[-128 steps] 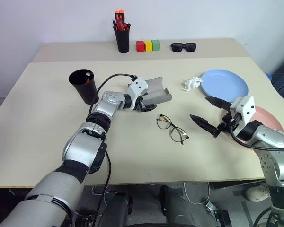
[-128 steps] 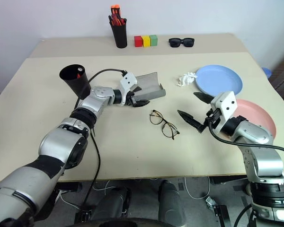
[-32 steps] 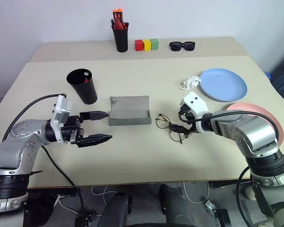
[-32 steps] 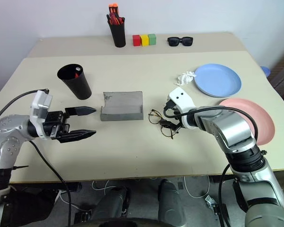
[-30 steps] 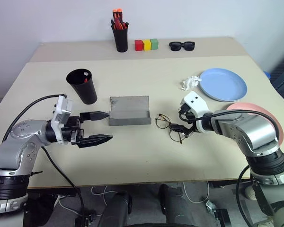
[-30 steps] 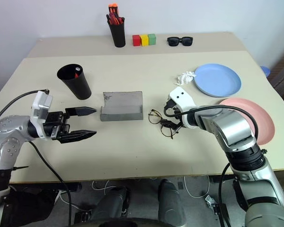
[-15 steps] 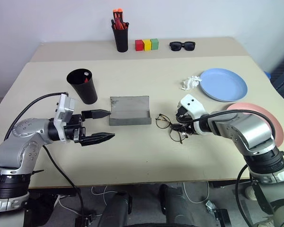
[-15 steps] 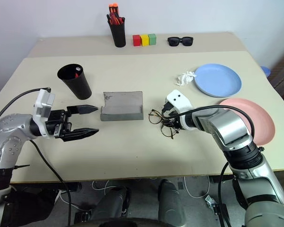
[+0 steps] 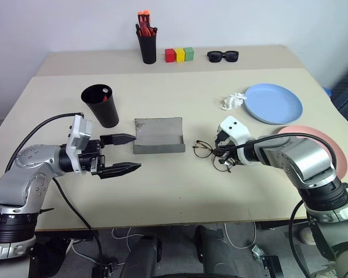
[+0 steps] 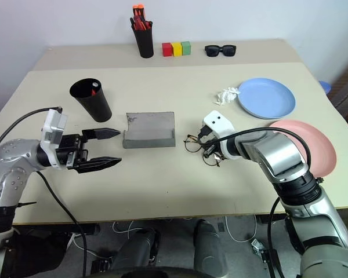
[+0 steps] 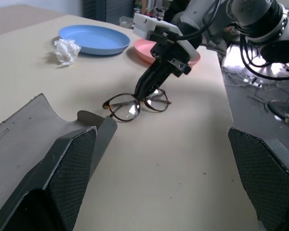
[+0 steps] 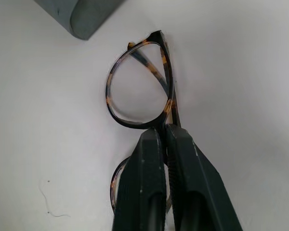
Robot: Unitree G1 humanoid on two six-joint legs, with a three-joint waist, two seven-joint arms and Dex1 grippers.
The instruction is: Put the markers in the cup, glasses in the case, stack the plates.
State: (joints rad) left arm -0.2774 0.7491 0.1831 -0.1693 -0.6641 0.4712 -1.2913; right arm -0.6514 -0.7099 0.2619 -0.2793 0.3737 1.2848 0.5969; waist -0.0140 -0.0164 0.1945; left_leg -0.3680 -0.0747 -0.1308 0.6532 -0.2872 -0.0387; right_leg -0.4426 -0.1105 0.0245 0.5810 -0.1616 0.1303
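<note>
the desk [image 9: 180, 191] carries a black pot of orange-capped pens [image 9: 149, 43] at its far edge, with three small blocks, red, yellow and green [image 9: 180, 55], just beside it and a pair of chunky black sunglasses [image 9: 223, 56] further along to the right. a crumpled bit of white paper [image 9: 232, 102] lies touching the near-left rim of the blue plate [image 9: 274, 104], and the pink plate [image 9: 330, 150] sits nearer, partly hidden behind the right arm. the black cup [image 9: 101, 105] stands on the left part of the desk with a red marker [image 9: 106, 95] showing inside it. the grey case [image 9: 158, 135] lies open in the middle of the desk, its lid laid back, and nothing stands between it and the glasses [image 9: 210, 153], which rest on the desk just to its right. the right gripper [image 9: 223, 159] is closed on the glasses at the bridge between the two lenses; in the right wrist view its two black fingers [image 12: 151, 183] are pressed together with the thin frame [image 12: 139, 94] pinched between them, one lens clear ahead of the tips and the other mostly under the fingers. the frame looks mottled brown and dark up close. the left gripper [image 9: 123, 153] hovers just left of the case, pointing toward it, its fingers spread wide and holding nothing, one fingertip close to the case's left end.
</note>
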